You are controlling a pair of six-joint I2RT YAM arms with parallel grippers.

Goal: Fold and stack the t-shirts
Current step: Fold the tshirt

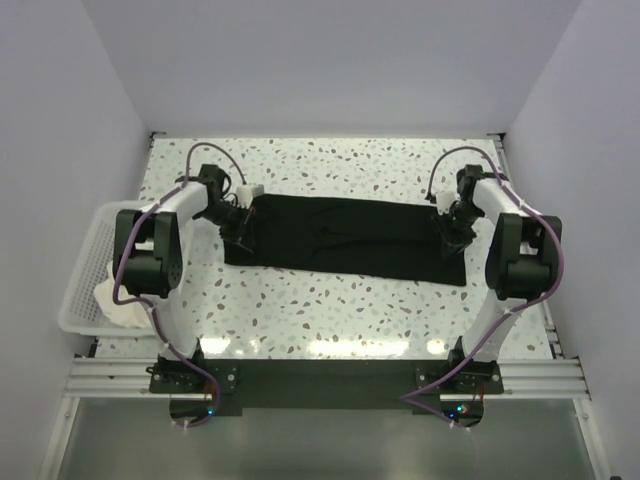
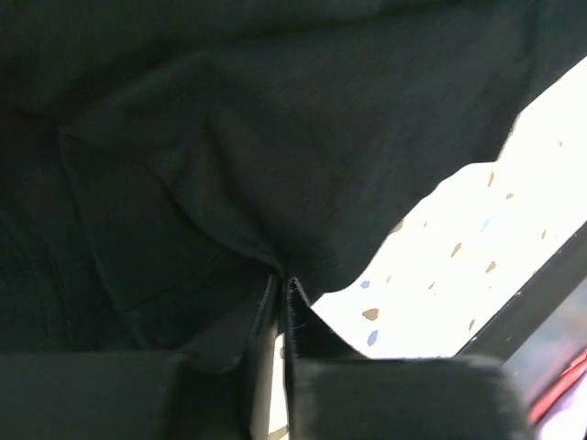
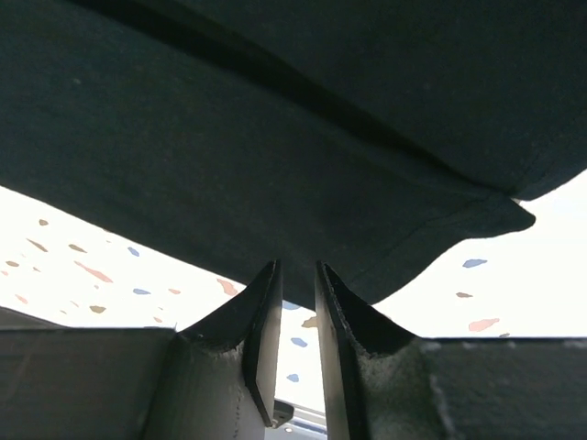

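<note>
The black t-shirt (image 1: 350, 240) lies as a long band across the middle of the speckled table (image 1: 330, 310). My left gripper (image 1: 238, 232) is at its left end. In the left wrist view the jaws (image 2: 280, 280) are nearly together, with a bunched fold of black cloth (image 2: 229, 119) pinched at the tips. My right gripper (image 1: 450, 232) is at the shirt's right end. In the right wrist view the jaws (image 3: 298, 266) stand a narrow gap apart, with the hemmed edge of the black cloth (image 3: 275, 119) between the tips. A white t-shirt (image 1: 118, 300) lies crumpled in the basket.
A white plastic lattice basket (image 1: 85, 265) stands at the table's left edge beside the left arm. Walls enclose the table at the back and both sides. An aluminium rail (image 1: 320, 375) with the arm bases runs along the near edge.
</note>
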